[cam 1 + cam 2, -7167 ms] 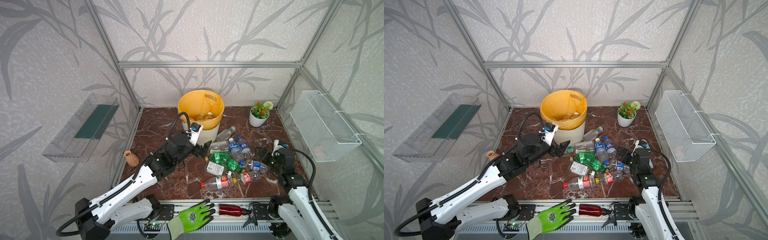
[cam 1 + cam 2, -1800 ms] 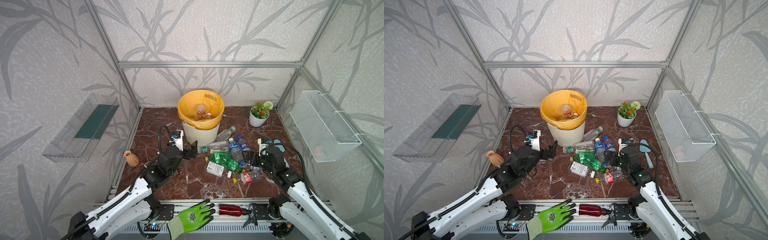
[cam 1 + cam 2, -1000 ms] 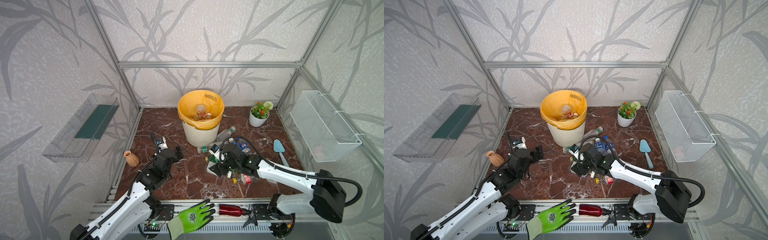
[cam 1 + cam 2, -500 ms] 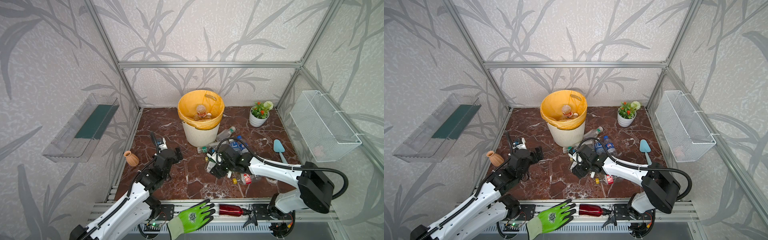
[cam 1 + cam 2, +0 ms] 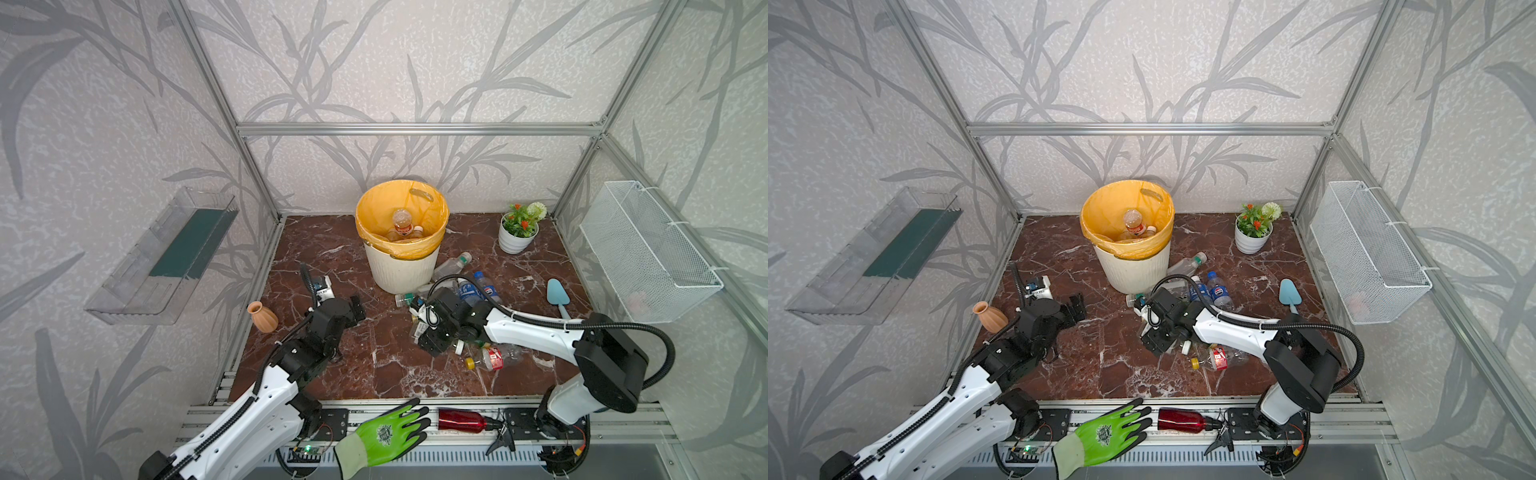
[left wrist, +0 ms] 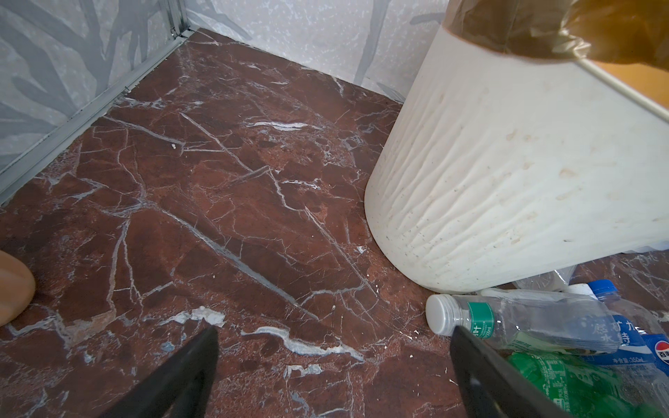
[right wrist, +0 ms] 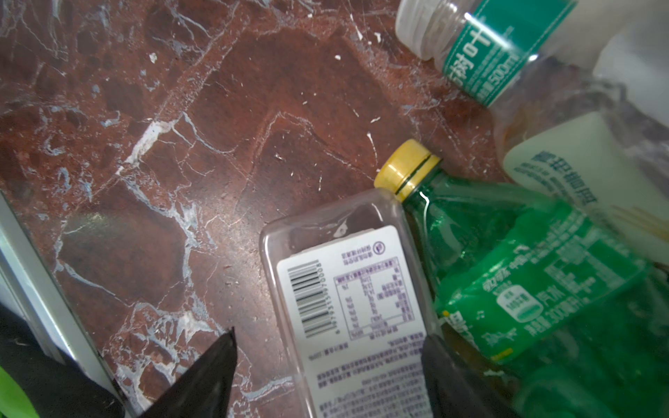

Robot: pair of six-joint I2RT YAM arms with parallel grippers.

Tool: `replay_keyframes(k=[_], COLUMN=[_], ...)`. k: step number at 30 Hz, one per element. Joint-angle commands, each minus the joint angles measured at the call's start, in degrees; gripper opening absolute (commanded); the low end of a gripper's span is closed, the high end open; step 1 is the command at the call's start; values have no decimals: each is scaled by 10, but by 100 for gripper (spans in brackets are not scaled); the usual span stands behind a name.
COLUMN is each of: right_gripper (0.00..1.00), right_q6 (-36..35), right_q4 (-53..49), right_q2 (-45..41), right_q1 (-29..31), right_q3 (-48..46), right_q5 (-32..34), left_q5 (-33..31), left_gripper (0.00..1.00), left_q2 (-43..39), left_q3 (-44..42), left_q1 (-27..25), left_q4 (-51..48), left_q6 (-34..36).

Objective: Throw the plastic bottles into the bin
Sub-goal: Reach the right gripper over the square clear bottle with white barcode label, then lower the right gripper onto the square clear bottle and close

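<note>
Glossy red-brown marble-look tabletop (image 5: 374, 365), matt ribbed cream plastic bin (image 5: 399, 270), thin yellow plastic liner (image 5: 374, 208), glossy clear and green plastic bottles (image 7: 325, 224), smooth printed labels (image 7: 362, 289), shiny red metal bottle (image 5: 461, 419), knitted green glove (image 5: 386, 434), matt terracotta vase (image 5: 262, 318).

Reading "500m" on the teal label of a clear bottle (image 7: 481, 47); "300" among Chinese print on the green bottle (image 7: 535, 289); barcode and tiny purple Chinese text on the flat clear bottle (image 7: 354, 300); "350mL" on the blue-labelled Pepsi bottle (image 6: 637, 347)

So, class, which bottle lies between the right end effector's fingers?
The clear flat bottle with the barcode label; the green, yellow-capped bottle lies beside it, outside the right end effector.
</note>
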Motion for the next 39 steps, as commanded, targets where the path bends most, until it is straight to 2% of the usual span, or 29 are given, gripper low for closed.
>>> replay_keyframes(k=[1, 10, 17, 22, 29, 39], right_gripper=[83, 83, 81, 81, 86, 90], right_q6=[-17, -25, -11, -12, -11, -24], right_q4=[-53, -84, -82, -89, -100, -117], right_q2=[17, 43, 27, 9, 6, 56], right_q1=[10, 43, 54, 55, 55, 55], right_q3=[28, 60, 65, 67, 76, 93], right_q5=[12, 32, 10, 42, 76, 79], left_q5=[-13, -16, -19, -18, -18, -17], left_gripper=[99, 99, 99, 99, 99, 99], left_q2=[-7, -9, -16, -23, -26, -28], left_q3=[-6, -10, -13, -16, -17, -21], left_q1=[4, 4, 4, 5, 4, 5], left_q4=[-12, -14, -15, -15, -17, -19], left_q6=[-7, -5, -4, -2, -4, -4])
